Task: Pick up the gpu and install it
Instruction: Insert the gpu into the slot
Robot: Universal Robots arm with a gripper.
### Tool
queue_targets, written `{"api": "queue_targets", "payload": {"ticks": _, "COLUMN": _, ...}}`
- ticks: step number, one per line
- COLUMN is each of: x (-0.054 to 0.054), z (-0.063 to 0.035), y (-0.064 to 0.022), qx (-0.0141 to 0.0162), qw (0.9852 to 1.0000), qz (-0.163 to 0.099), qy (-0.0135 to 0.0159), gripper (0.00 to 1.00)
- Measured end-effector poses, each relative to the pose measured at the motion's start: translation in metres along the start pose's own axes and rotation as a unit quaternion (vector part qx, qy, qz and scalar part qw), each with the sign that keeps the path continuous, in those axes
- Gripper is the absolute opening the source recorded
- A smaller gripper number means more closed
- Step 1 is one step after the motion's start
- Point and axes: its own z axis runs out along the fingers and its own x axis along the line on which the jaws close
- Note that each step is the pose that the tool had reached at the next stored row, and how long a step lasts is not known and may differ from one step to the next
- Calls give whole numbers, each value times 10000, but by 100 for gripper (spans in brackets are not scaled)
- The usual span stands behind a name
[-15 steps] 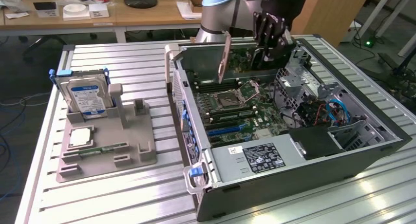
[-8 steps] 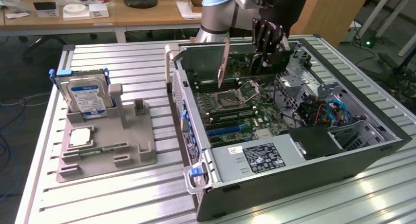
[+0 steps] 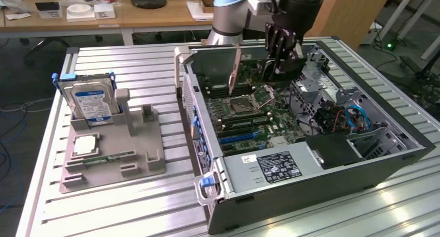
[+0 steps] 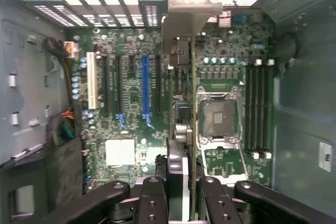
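There is one gpu (image 4: 184,22), one hard drive (image 3: 90,103), one processor (image 3: 84,144), one loose memory stick (image 3: 110,158), one gray holder (image 3: 141,144) and one computer case (image 3: 385,162).

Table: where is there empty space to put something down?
Bare table lies beyond the tray, on its near side, and in front of the case at the exterior view's right. The strip between tray and case is narrow. Inside the case is crowded: the hand holds the gpu over the board, cables beside.
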Motion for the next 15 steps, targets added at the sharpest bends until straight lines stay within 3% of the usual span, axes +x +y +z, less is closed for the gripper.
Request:
{"api": "queue_targets", "payload": {"ticks": 6, "x": 42, "z": 29, "y": 0, "qx": 0, "qw": 10000, "qz": 6, "qy": -1, "gripper": 28}}
{"api": "queue_targets", "payload": {"ticks": 11, "x": 61, "z": 113, "y": 60, "qx": 0, "qw": 10000, "qz": 5, "qy": -1, "gripper": 28}}
{"api": "queue_targets", "payload": {"ticks": 15, "x": 163, "z": 170, "y": 57, "qx": 0, "qw": 10000, "qz": 5, "qy": -2, "gripper": 28}}
